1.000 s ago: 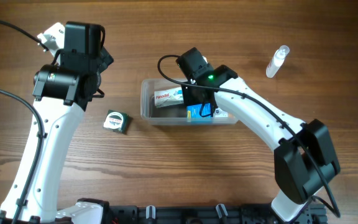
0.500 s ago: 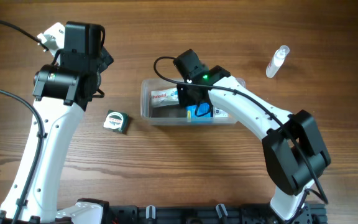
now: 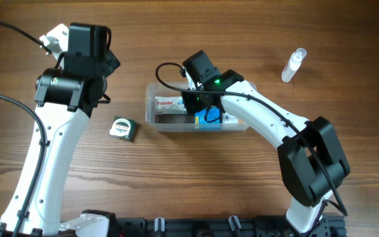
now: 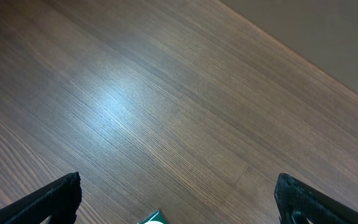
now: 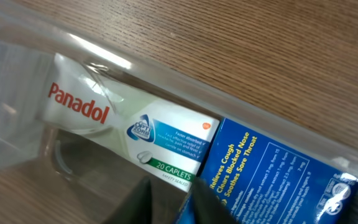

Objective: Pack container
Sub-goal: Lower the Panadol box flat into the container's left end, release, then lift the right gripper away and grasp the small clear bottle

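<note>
Clear plastic rectangular container sits on the brown wood-grain desk at centre frame in the overhead view, long side running left to right. Inside, at its left end, lies a white cardboard box printed "Panadol" in red, with "20 CAPLETS" on a green strip. Just to the right of it, touching, lies a blue cardboard box with yellow lettering "Cough", "Nose", "Sore Throat"; the smaller print is too blurred to read. Right end effector hangs over the container's middle, its dark fingertips at the bottom edge of the wrist view; cannot tell whether they grip anything. Left end effector, upper left overhead, has its fingers spread wide. A small dark green box with a round white label lies left of the container, and a small clear spray bottle at upper right.
</note>
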Controlling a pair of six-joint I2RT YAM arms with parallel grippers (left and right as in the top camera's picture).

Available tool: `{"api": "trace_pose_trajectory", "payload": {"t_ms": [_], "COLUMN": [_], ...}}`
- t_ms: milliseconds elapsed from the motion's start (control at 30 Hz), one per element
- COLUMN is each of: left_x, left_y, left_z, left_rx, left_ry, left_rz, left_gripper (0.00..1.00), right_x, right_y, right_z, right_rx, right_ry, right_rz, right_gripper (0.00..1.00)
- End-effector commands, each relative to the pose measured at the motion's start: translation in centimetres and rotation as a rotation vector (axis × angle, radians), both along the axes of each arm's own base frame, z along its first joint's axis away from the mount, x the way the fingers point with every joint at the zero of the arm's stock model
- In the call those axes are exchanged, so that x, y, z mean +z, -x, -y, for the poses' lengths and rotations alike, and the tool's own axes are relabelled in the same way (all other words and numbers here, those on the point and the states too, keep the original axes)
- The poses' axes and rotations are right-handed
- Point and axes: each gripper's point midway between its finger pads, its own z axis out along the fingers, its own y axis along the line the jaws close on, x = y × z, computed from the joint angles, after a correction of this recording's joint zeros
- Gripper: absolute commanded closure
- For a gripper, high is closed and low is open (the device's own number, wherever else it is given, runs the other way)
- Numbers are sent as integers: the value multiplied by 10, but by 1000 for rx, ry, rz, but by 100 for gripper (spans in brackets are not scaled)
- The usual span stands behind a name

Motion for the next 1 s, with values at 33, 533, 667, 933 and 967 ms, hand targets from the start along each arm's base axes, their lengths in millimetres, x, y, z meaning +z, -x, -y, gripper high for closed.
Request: {"api": "trace_pose_trajectory", "payload": {"t_ms": [33,533,667,933,967], "left_x": [5,5,5,5,5], "left_y": [0,0,0,0,0], "left_z": [-3,-3,-3,-3,-3], "left_rx": [14,14,14,14,14], "left_ry": [-10,-10,-10,-10,-9], "left_rz": [15,15,15,15,15], "left_gripper": [0,0,0,0,0], "right_x": [-9,130,179,209,207], "right_y": [-4,-14,-11,-19,-20], "right_z": [11,67,134,258,266], "right_rx": [14,-123,-287,-617,-636], "right_ry": [71,-22,-47,62,69], "right_rz": [31,260,332,435,429], "right_gripper": [71,68,56,7,7]}}
